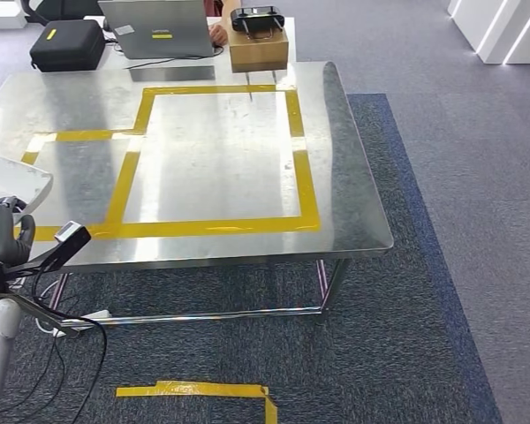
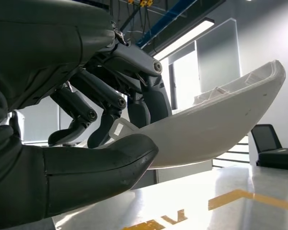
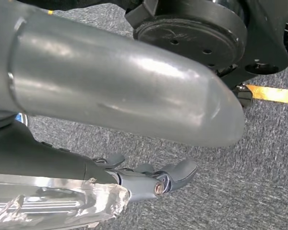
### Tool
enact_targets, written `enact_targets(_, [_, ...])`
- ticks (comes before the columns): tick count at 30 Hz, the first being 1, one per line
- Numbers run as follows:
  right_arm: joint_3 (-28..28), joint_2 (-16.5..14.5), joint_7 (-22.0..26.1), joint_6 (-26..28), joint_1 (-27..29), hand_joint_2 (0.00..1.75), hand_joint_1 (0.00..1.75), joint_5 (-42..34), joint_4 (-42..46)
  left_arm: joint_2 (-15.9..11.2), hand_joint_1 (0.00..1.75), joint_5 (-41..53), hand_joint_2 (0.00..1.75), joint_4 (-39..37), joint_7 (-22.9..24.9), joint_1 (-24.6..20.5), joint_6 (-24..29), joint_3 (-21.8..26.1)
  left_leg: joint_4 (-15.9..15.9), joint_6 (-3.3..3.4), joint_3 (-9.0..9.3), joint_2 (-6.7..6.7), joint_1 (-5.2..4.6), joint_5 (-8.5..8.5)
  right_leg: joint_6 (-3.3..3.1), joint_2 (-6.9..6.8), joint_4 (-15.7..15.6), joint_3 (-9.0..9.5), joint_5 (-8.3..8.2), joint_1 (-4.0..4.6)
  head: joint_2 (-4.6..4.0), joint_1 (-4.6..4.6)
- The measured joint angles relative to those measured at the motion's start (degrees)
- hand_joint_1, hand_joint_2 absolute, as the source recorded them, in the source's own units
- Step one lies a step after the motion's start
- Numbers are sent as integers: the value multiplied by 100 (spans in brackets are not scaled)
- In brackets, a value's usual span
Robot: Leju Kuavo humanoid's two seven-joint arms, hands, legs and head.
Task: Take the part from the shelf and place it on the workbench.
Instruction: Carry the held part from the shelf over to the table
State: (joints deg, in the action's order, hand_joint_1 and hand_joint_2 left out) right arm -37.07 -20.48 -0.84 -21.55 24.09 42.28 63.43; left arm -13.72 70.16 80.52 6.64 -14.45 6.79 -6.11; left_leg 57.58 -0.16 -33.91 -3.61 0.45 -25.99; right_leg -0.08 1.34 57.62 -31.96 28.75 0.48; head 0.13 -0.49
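Observation:
The part (image 1: pixel 12 181) is a white, curved, shell-like piece at the left edge of the head view, over the near left corner of the steel workbench (image 1: pixel 215 159). My left hand (image 1: pixel 3 234) grips it with fingers over the top and thumb beneath. In the left wrist view the thumb and dark fingers of my left hand (image 2: pixel 99 96) close on one end of the white part (image 2: pixel 215 124), which hangs a little above the shiny bench top (image 2: pixel 208 206). My right hand (image 3: pixel 164 177) hangs over grey carpet with its fingers loosely extended and nothing in them.
Yellow tape marks rectangles on the bench. At its far edge stand a laptop (image 1: pixel 159 26), a black case (image 1: pixel 67 44) and a cardboard box (image 1: pixel 259 49) with a black controller on top. A person's hand (image 1: pixel 217 35) rests by the laptop. Cables (image 1: pixel 62 327) trail under the bench's left end.

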Motion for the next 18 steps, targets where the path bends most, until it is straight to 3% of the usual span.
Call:
enact_targets(8, [1, 0, 79, -85, -18, 0, 0, 67, -4, 17, 175, 180, 175, -147, -386, -220, -66, -537, 0, 0, -2, -1, -11, -4, 1, -2, -4, -54, 1, -10, 0, 0])
enact_targets(18, [12, 0, -50, -166, 6, 0, 0, -43, -33, 241, 175, -14, 175, -624, -484, -643, -142, -1201, 5, 1, -8, 2, -12, -1, 4, 6, -4, -3, -10, -12, 0, -1])
